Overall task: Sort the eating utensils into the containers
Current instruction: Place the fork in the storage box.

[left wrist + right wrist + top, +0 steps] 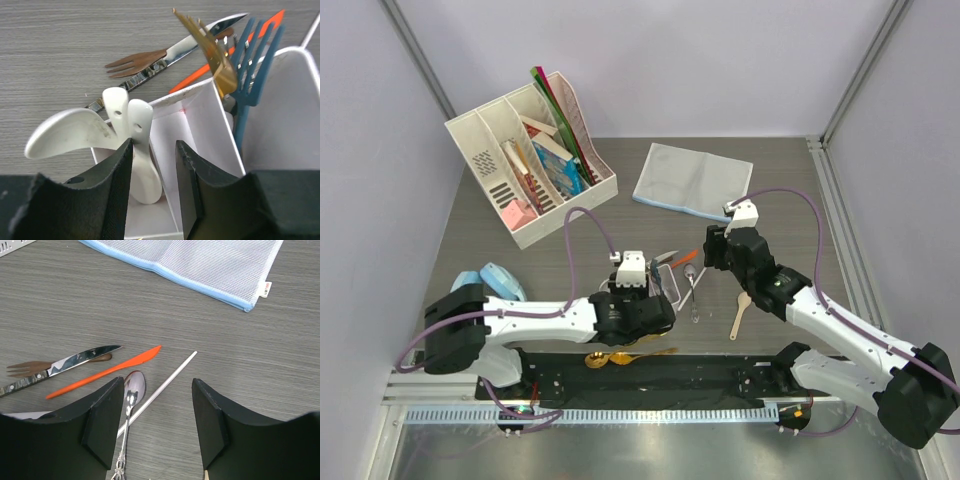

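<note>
Ceramic spoons (pixel 142 160) and forks (pixel 250 65) fill the divided box (pixel 200 117), knives (pixel 80 359) and a silver spoon (pixel 134 385) wait beside it, and the left gripper (pixel 154 146) and right gripper (pixel 157 384) stand with jaws apart.

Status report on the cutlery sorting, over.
Left gripper open over divided box, white soup spoons leaning in it. Right gripper open, empty, above silver spoon on table. Nothing blocking.

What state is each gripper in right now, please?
Left gripper: open, with a white ceramic spoon unclamped between its jaws, in the box.
Right gripper: open, empty, above the table.
</note>
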Available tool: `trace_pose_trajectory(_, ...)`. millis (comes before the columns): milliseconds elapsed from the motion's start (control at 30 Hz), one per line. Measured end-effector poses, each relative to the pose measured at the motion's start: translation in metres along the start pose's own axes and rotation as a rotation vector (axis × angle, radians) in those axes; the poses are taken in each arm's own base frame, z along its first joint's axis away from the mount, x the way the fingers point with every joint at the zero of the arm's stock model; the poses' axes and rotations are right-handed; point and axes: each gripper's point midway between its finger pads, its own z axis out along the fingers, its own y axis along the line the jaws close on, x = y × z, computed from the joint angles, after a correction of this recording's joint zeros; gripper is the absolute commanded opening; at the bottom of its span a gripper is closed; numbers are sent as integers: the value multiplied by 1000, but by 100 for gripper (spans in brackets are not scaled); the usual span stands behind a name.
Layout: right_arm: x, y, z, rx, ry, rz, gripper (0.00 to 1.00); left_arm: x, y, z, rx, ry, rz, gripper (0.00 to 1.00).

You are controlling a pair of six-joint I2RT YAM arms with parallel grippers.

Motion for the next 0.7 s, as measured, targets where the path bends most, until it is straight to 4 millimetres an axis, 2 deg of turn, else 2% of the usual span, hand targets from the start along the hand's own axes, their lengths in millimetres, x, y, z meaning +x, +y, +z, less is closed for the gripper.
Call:
trace_pose_trajectory(200, 4, 4, 1, -18, 15, -2, 61, -22, -2, -16, 57, -20, -49, 39)
trace_pose_trajectory(400, 5, 8, -1, -43, 25, 4, 58, -31, -4, -26, 97, -24, -44, 40)
trace_pose_trajectory(533, 0, 9, -15, -70, 14, 34, 58, -42, -5, -37, 138, -38, -59, 40)
trace_pose_trajectory(700, -10, 14, -40, -122, 13, 110, 54, -76, 4, -61, 204, -96, -139, 44)
